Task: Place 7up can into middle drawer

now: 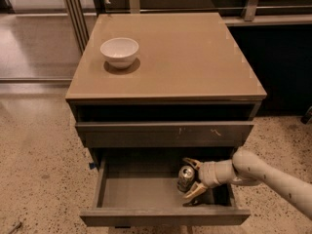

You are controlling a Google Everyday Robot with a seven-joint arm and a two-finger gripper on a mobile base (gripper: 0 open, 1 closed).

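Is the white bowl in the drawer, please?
No, the white bowl sits on the cabinet top; the hand and 7up can are in the middle drawer.

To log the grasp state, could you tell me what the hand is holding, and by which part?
The hand holds nothing; the 7up can stands beside it, inside the open middle drawer.

Print on the 7up can [185,175] is too small to read. The claw [188,178], beside it in the middle drawer [136,190], covers its right side; the arm [273,177] is cut off right.
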